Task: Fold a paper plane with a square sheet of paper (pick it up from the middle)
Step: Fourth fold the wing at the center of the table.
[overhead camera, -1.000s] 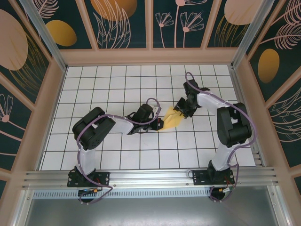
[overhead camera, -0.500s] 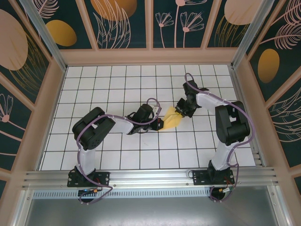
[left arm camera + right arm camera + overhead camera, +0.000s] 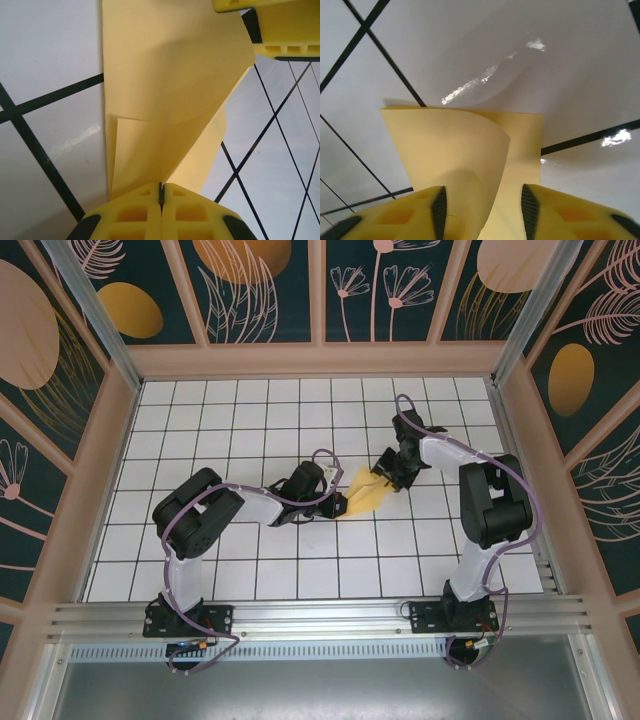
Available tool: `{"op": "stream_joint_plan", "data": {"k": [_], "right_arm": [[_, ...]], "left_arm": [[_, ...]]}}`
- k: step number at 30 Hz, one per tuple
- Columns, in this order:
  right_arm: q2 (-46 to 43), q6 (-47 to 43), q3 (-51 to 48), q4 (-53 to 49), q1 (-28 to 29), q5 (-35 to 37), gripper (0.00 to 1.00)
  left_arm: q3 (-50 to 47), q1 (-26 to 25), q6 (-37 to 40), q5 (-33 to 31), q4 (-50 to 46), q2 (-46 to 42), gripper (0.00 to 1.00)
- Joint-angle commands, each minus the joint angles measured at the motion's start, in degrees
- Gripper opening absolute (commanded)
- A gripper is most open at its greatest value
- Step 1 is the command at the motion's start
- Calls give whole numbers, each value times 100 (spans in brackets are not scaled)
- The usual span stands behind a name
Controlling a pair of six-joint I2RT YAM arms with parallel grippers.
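- Paper, top view: the square sheet of paper (image 3: 366, 495) is a small creased yellow shape near the middle of the gridded table (image 3: 250, 410). The left gripper (image 3: 338, 506) is at its 8 o'clock end and the right gripper (image 3: 382, 477) at its 1 o'clock end.
- Left wrist: jaws pressed together on the sheet's 6 o'clock tip, with folded layers fanning toward 12.
- Right wrist: jaws parted, with a curled flap rising between them.

curled yellow paper (image 3: 455, 150), parted end effector (image 3: 483, 206)
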Motion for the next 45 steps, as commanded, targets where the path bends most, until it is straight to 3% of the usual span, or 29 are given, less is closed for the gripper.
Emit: {"op": "stream_joint_plan", "data": {"k": [1,4,10,17,34,45], "right_arm": [[-492,-261,-234,266,-30,-128,59],[-1045,-466,-748,776,-28,-278,66],[-1797,-798,-1678,1604,38,-618,64],[-1411,-836,-1855,1928,417,-764,53],[-719,-801,-1735,2048,497,-625,48],[-212,-800,-1561,1360,485,86,48]], "left_arm": [[-101,45,-156,47,215,-122,0],[-141,43,-353,65,359,-109,0],[-220,50,-766,114,553,-117,0],[-169,46,-971,83,546,-31,0],[-133,52,-967,55,423,-2,0],[35,61,-606,-362,-452,-614,23]]}}
